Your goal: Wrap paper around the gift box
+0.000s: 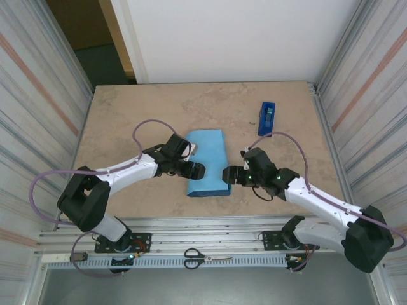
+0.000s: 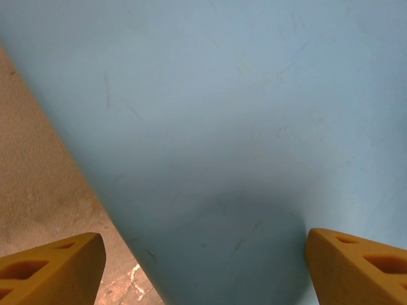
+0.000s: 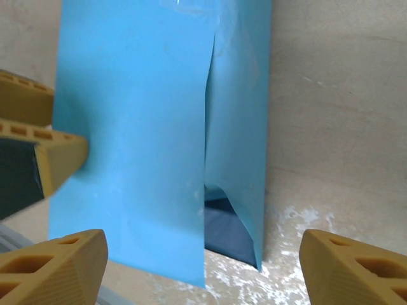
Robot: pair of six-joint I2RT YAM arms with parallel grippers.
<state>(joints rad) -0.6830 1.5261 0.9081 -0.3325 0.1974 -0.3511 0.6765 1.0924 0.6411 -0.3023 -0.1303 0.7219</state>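
No text legible (dispenser label blurred).

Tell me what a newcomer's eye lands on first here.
The paper, folded sky-blue side out into a long bundle mid-table, stands out against the beige table. The left gripper and right gripper flank its near end, both open. A royal-blue tape dispenser sits apart at the far right.

The light blue paper [image 2: 222, 127] is spilling past the left wrist view's top and right edges, while its bottom edge is cropping both yellow fingers [image 2: 51, 270].
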